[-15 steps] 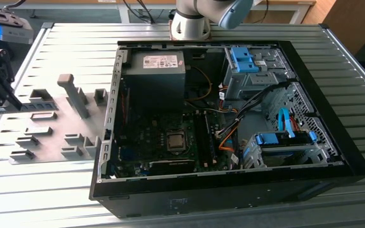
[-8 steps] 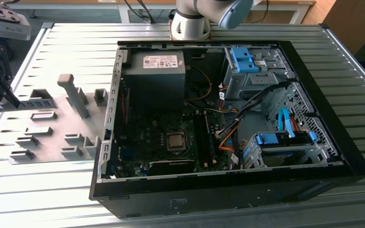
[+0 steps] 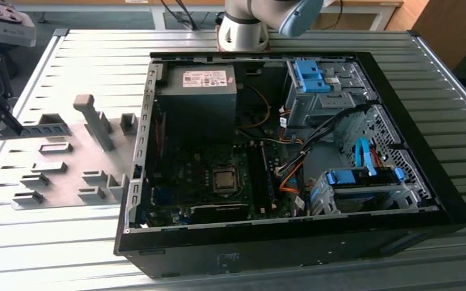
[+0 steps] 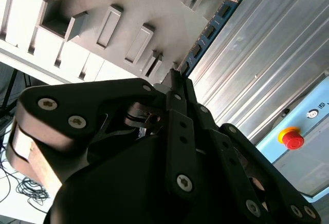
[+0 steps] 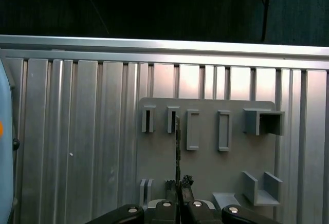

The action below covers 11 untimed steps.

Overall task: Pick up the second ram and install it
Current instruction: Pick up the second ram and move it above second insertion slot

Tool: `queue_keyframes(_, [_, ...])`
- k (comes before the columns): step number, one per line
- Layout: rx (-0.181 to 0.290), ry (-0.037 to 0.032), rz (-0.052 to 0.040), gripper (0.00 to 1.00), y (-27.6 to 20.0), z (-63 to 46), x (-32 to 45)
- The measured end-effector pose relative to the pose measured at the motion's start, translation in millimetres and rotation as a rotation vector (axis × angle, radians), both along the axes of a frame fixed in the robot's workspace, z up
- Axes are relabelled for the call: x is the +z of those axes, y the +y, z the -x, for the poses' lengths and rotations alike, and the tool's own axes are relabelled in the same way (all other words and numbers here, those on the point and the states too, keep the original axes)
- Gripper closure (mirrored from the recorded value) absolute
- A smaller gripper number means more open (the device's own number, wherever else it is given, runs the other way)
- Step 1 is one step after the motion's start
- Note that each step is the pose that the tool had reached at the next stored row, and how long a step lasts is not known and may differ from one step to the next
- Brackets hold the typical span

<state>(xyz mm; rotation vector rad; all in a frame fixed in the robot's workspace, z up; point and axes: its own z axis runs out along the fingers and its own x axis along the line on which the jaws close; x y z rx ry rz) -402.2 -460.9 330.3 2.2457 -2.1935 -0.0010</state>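
Blue-green board with black chips along it, the second ram [image 4: 213,26] juts out to both sides of the tips of my gripper [image 4: 175,77], whose 2 black fingers are pressed together near the middle of the stick. In the first wrist view I see the ram edge-on, a thin dark line running out from my gripper across the grey fixture plate [image 5: 205,175], between 2 of its raised slots. Whether the stick touches the plate or hangs clear of it, I cannot tell. The plate lies on the ribbed metal desk [image 3: 95,54], with a tall grey post [image 3: 95,121] standing on it. To the exterior view's right of the plate, well apart from the ram, sits the open computer case [image 3: 427,182] with its motherboard [image 3: 209,176] exposed.
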Motion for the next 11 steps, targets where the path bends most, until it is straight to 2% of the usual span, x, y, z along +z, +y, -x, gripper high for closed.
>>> queue_keyframes(11, [0.0, -0.0002, -0.0001, 0.86, 0.0, 0.0, 11.0])
